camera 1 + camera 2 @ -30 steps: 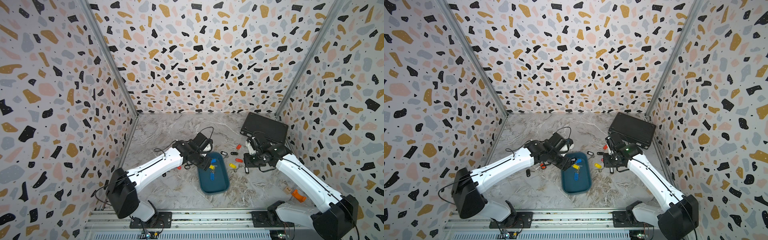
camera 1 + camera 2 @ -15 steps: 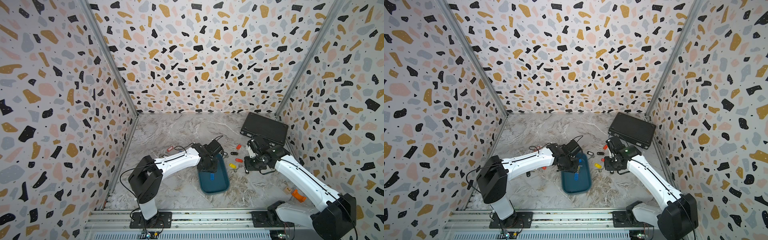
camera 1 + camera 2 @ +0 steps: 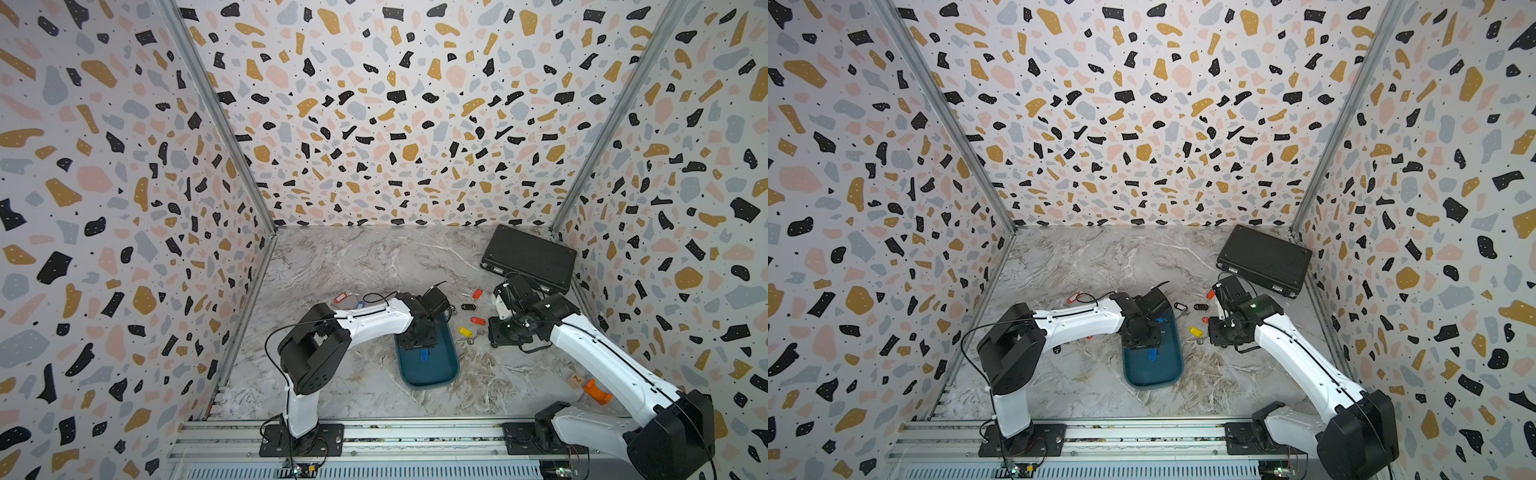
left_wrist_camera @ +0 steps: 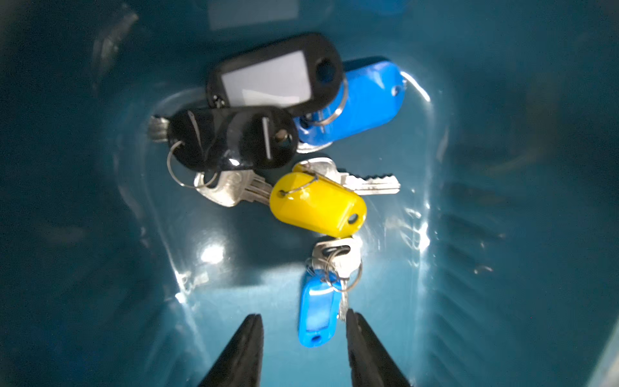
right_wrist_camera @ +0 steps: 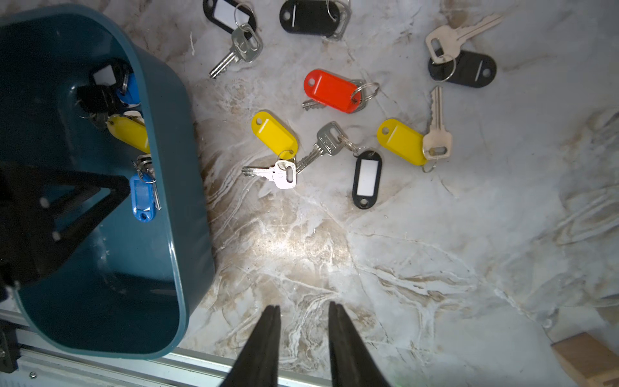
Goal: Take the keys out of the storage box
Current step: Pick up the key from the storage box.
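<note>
Marble-patterned laminate, grey-white with brown veins, covers the worktop [image 3: 353,266]; the right wrist view shows a tan patch in it. Terrazzo-print walls [image 3: 395,104] in pink, ochre, grey and black close the cell on three sides, joined by metal corner posts. An aluminium rail [image 3: 415,440] along the near edge carries both arm bases. A black ribbed briefcase [image 3: 528,257] lies shut in the far right corner. An orange plastic piece [image 3: 596,390] sits beside a small wooden block [image 3: 575,379] near the right wall.

The storage box [image 3: 436,370], dark teal, lies on the worktop near the middle, between the two arms, its long side running away from the rail. Some keys [image 4: 315,204] lie inside, toward its far end: two with black tags, one with a large blue tag, one yellow and one with a smaller blue tag. The left gripper [image 4: 303,316] reaches down into the box with its fingers apart; the small blue tag lies between the tips, unclamped. More keys lie spread on the worktop just right of the box, among them a red tag [image 5: 331,90], two yellow ones and several black ones. A further red-tagged key lies on the far side of the left arm. The right gripper [image 5: 304,306] hovers over bare worktop beside the box, fingers narrowly apart, holding nothing.
</note>
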You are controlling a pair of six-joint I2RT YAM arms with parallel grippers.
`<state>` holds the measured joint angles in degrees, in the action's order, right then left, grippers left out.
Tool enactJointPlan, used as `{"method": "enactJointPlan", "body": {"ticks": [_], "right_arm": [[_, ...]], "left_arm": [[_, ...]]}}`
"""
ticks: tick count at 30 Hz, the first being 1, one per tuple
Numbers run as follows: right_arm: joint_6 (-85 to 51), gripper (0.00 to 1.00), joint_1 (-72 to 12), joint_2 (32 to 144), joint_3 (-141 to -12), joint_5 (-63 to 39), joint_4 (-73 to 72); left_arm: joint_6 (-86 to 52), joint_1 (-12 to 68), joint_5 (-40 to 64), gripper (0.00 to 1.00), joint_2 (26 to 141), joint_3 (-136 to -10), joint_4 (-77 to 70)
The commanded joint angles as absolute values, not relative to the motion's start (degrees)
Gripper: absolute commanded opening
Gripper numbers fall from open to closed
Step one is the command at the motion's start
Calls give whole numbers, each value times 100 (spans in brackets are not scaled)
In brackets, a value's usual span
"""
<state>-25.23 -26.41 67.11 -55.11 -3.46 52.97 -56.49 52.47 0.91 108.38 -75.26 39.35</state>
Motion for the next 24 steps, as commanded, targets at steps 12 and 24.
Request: {"method": "enactJointPlan", "body": {"ticks": [12,24], "right_arm": [[-2514,32,-2615,6519,-5415,-400,5296],[-2505,30,-2613,6539,-5357,-422,5285]], "left_arm": [[-5775,5282,-140,49,11200,-8006,4025],[-5739,5283,-87,39,11426,-8050,3999]]}}
